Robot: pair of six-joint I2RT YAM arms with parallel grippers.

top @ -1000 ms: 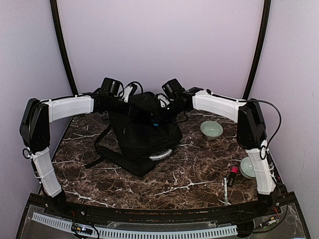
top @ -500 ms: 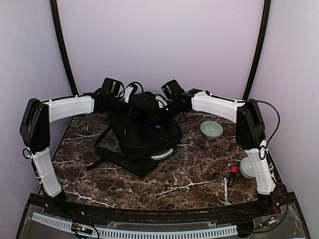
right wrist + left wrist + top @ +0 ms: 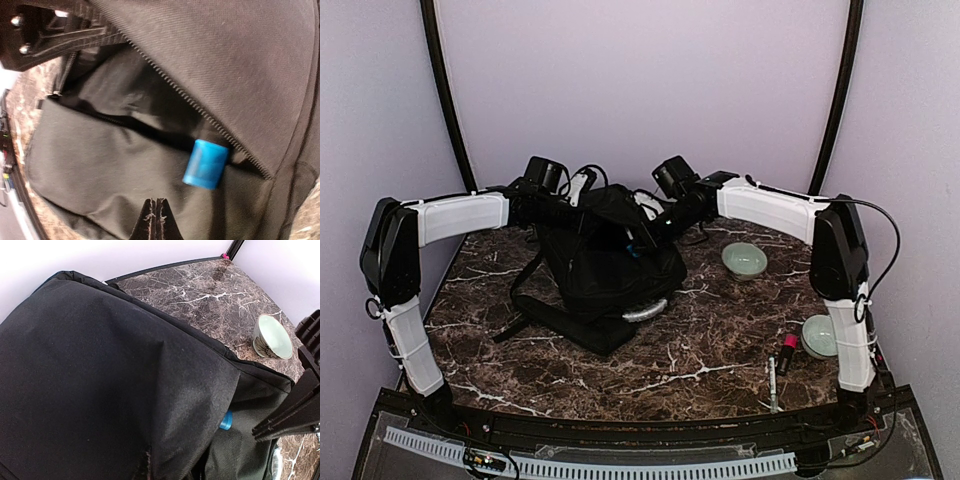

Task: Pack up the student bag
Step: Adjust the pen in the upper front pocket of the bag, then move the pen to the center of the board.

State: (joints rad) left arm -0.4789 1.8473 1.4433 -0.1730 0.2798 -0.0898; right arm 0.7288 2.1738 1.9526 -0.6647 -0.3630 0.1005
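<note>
My left gripper (image 3: 586, 210) is buried under the black fabric of the student bag (image 3: 610, 270). Its fingers are hidden, but it is clamped, seemingly on the raised flap. The bag stands mid-frame. My right gripper (image 3: 155, 216) is pressed together on nothing, just below a blue cylinder (image 3: 206, 163) half tucked under the zipper (image 3: 170, 85). That arm's elbow has swung toward the right edge. A green bowl (image 3: 744, 260) sits right of the bag, and my right arm partly covers a second bowl (image 3: 814, 336).
</note>
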